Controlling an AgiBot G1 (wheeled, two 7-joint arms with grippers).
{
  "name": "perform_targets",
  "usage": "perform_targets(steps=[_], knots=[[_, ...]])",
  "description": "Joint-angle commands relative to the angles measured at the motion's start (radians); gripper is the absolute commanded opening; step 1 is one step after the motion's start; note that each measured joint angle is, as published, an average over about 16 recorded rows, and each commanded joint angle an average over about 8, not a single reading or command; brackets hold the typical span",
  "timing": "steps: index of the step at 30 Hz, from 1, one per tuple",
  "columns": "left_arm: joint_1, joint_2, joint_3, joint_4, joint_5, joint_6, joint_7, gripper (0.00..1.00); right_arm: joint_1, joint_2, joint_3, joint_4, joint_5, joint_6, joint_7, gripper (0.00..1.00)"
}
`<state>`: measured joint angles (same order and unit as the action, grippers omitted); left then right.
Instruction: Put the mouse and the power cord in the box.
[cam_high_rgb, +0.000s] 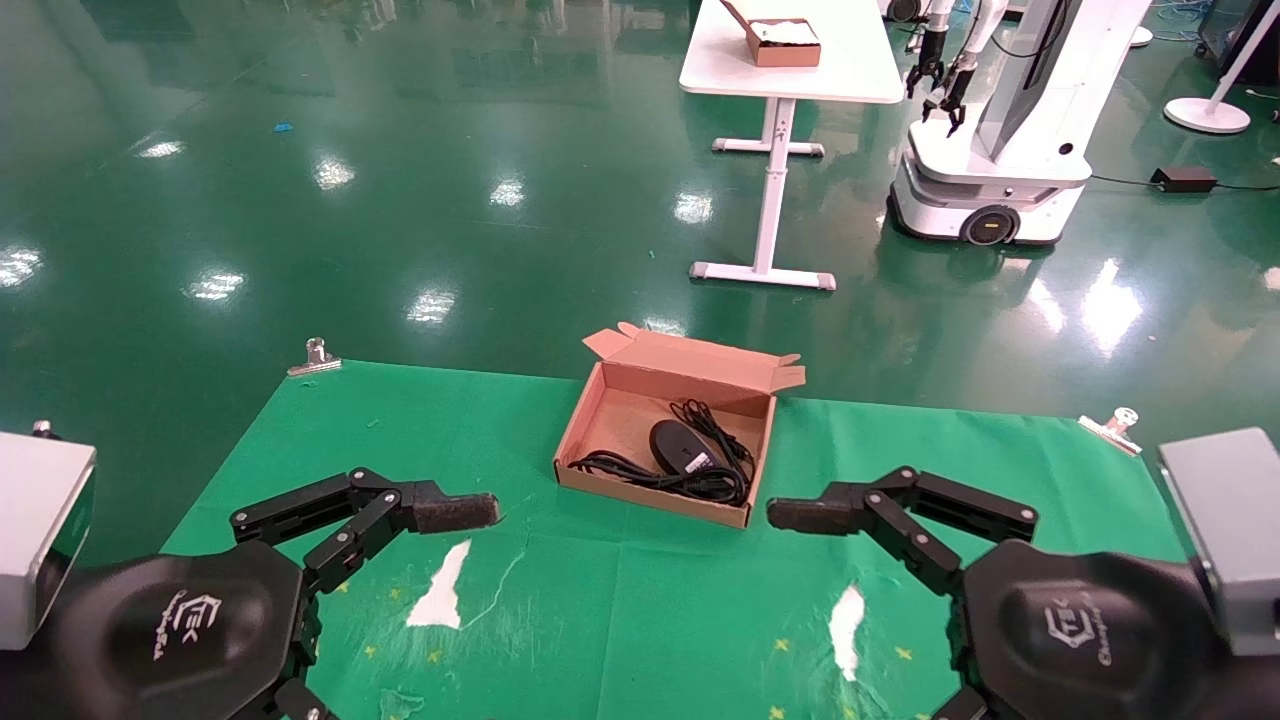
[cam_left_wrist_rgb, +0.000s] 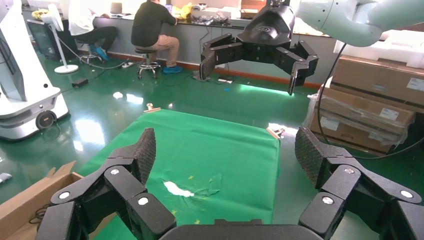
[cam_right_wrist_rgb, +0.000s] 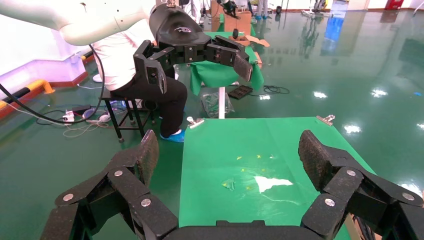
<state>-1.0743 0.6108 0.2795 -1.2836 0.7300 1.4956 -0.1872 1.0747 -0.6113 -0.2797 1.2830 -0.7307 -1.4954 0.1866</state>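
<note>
Head view: we see the box (cam_high_rgb: 667, 432) open on the green-covered counter (cam_high_rgb: 400, 450), its flap lid standing at the far edge. Inside lie the mouse (cam_high_rgb: 679, 446) and, along the near wall, the looped power cord (cam_high_rgb: 650, 475); thin and thick cables overlap, so we cannot separate every strand. We judge both items already placed, leaving at most closing the lid or pulling the arms back. The left end effector (cam_high_rgb: 400, 560) and right end effector (cam_high_rgb: 860, 560) hover near the box on either side, touching nothing.

Left wrist view: we see the left end effector's pads spread wide and empty, with a corner of the box nearby.

Right wrist view: the right end effector is likewise wide open, holding nothing.
</note>
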Motion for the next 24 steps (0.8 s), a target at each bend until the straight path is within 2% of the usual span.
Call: perform_targets(steps=[1,24], knots=[[0.0,0.0,0.0,0.0,0.0,0.0,0.0,1.0,0.0,0.0,0.0,0.0,0.0,0.0,0.0,1.0],[0.0,0.0,0.0,0.0,0.0,0.0,0.0,1.0,0.001,0.0,0.0,-0.001,-0.001,0.0,-0.001,1.0]])
